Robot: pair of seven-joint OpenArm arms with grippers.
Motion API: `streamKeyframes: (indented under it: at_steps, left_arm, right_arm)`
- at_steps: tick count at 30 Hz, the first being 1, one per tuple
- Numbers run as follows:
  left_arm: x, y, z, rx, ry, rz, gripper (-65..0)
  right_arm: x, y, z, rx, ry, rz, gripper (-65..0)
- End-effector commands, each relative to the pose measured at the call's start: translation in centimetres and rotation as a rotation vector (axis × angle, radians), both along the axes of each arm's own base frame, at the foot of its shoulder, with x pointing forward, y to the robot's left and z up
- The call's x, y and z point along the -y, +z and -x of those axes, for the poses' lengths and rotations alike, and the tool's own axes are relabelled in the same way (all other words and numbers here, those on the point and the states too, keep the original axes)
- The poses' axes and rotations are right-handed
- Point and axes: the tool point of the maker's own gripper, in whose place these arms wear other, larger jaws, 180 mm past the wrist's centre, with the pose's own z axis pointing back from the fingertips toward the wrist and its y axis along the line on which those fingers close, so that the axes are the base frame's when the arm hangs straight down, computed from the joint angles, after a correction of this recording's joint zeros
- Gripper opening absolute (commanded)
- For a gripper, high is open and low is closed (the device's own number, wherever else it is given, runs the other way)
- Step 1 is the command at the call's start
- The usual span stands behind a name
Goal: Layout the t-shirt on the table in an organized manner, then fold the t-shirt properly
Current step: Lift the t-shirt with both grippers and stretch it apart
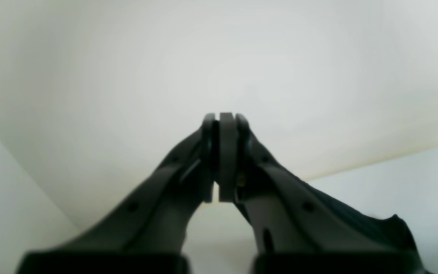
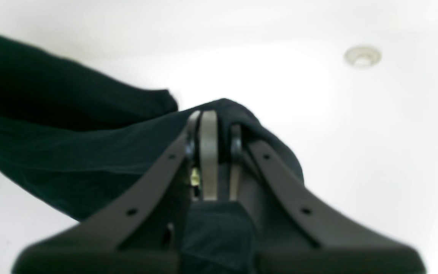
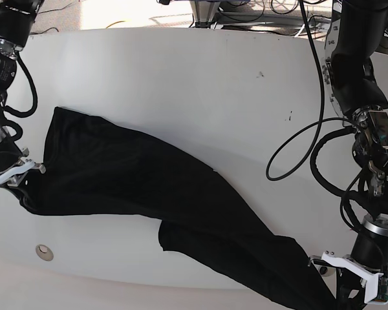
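Left wrist, right wrist, base: black t-shirt stretched between both hands.
Left wrist: left hand pressed together, t-shirt just right of it. Right wrist: right hand clamped on t-shirt hem, round hole beyond on counter. Base: t-shirt held diagonally above counter between hands.
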Motion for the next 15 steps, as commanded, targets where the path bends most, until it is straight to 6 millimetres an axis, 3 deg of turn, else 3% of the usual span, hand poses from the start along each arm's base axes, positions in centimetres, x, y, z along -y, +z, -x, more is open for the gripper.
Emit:
streamKeyframes:
  at_steps: [1,8,15]
  left_arm:
    - [-0.4,4.0,0.5,0.100,0.021,-0.010,-64.6]
    - [-0.8,8.0,0.9,0.175,0.056,-0.026,-64.6]
    - [-1.0,11.7,1.7,0.260,0.074,-0.030,-64.6]
  right_arm:
    - [1.8,4.5,-1.5,0.104,-0.009,0.011,-65.0]
    - [4.8,9.4,-3.5,0.183,-0.042,0.001,-65.0]
    - [5.3,13.9,-6.0,0.232,-0.020,0.024,-65.0]
